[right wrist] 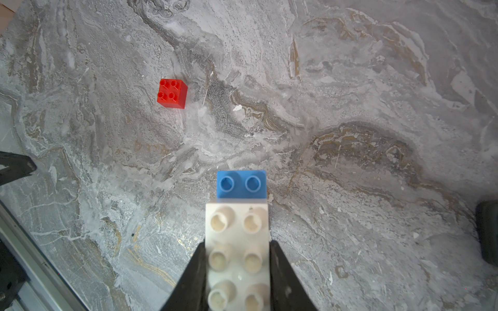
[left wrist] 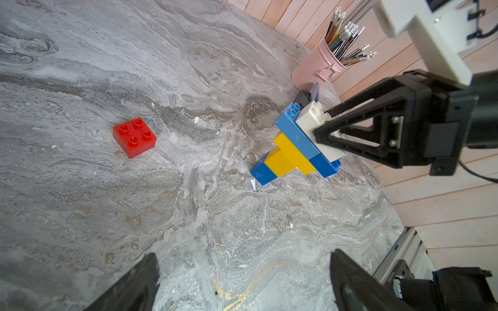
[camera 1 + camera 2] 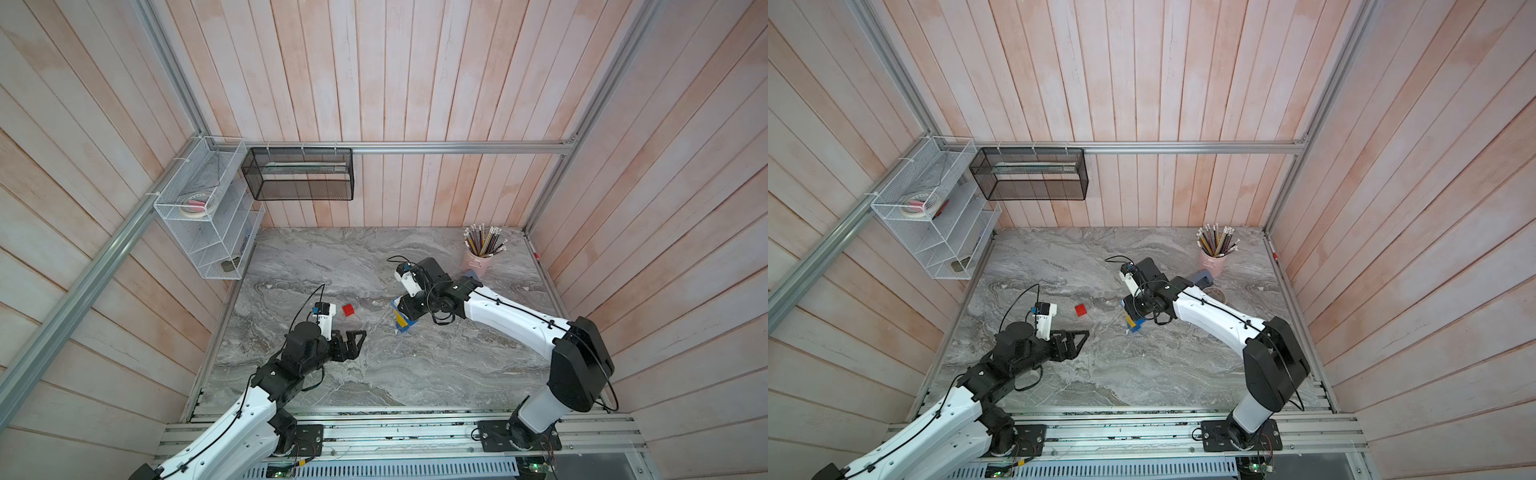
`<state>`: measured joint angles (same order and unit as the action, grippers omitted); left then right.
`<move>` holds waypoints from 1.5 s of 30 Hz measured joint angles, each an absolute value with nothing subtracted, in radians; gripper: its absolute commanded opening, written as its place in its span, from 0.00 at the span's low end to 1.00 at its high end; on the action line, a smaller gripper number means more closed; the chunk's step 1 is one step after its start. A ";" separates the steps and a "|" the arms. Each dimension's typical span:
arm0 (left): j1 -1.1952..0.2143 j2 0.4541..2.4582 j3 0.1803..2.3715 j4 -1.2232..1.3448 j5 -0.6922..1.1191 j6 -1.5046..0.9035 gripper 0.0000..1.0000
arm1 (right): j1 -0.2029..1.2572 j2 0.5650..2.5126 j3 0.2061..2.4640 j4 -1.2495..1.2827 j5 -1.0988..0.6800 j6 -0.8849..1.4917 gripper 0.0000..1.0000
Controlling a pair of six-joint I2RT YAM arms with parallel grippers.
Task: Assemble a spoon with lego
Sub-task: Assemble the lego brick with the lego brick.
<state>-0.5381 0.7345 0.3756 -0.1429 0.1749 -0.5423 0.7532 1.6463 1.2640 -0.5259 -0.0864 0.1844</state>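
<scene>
The spoon [image 2: 296, 145] is held tilted near the middle of the table [image 3: 374, 374], and it is seen in both top views [image 3: 405, 323] [image 3: 1134, 325] as a small blue and yellow stack under the right arm's tip. Its narrow stem is made of square blue and yellow bricks with smooth, glossy sides. The wider head is built from an oblong yellow brick, oblong blue bricks and a white brick [image 1: 237, 231] on top. Round hollow studs are shown on the white brick, and two blue studs are exposed beyond its end. The stem's blue end is low to the table; whether it touches cannot be told.

The right gripper [image 1: 237, 246] is closed on the white brick, with its black triangular fingers [image 2: 323, 132] pressed against the two long sides. The red brick [image 2: 134, 136], square with four studs facing up, is laid flat and alone on the table, well apart from the spoon [image 3: 348, 310]. The left gripper [image 3: 355, 338] is held wide open and empty, near the red brick without touching it.

The table is patterned like grey marble with brownish veins. A pink cup [image 3: 478, 262] packed with pencils [image 3: 484, 241] is placed at the far right corner, with a grey hole punch [image 3: 1202, 277] just beside it. A white wire basket [image 3: 199, 216] and a black mesh basket [image 3: 299, 174] are hung on the pale plank walls [image 3: 415, 83]
</scene>
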 measured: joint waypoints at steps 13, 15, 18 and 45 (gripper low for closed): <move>-0.538 0.731 0.376 -0.144 0.175 -0.542 1.00 | 0.764 1.671 1.325 -0.606 -0.064 0.210 0.01; -0.538 0.727 0.376 -0.144 0.175 -0.542 1.00 | 0.765 1.670 1.325 -0.608 -0.064 0.213 0.04; -0.538 0.722 0.376 -0.147 0.175 -0.542 1.00 | 0.768 1.670 1.329 -0.612 -0.060 0.216 0.07; -0.538 0.711 0.389 -0.182 0.152 -0.533 1.00 | 0.774 1.734 1.430 -0.742 -0.046 0.227 0.51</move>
